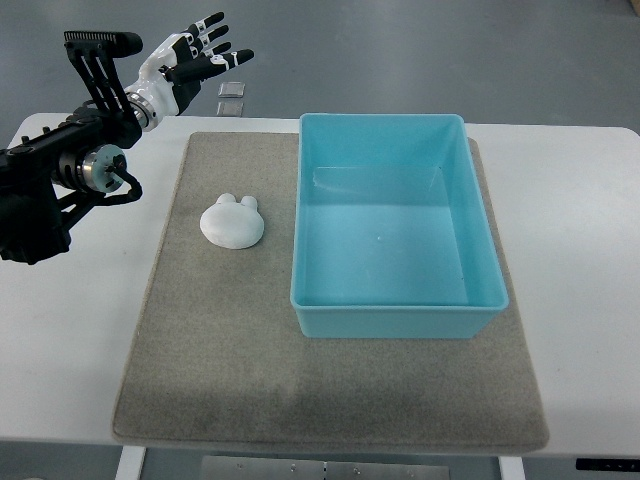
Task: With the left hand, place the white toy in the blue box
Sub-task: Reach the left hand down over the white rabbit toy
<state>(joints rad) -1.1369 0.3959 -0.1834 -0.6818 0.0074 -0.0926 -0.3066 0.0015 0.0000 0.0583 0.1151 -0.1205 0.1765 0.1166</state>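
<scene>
A white table is seen from above, and most of its middle is covered by a gray mat. The near part of the mat, at 6 o'clock, is bare.

A little farther up, a blue box is set on the right half of the mat. It is open at the top, and nothing is seen inside it. Its far wall is close to the mat's far edge.

The white toy is found on the mat at 9 o'clock from the box, just beside the box's left wall but not touching it. It is round and flat on the mat, with two small bumps like ears pointed to 12 o'clock. It is not held by anything.

The left arm is seen coming in from the left edge, at 10 o'clock from the toy. It is dark and is held over the table's left side.

Farthest away, at 11 o'clock from the toy, the left hand is held up past the table's far edge, well apart from the toy. Its fingers are spread out wide and pointed to 2 o'clock. Nothing is held in it.

Two small gray squares are seen on the floor just past the table, right below the fingers.
</scene>
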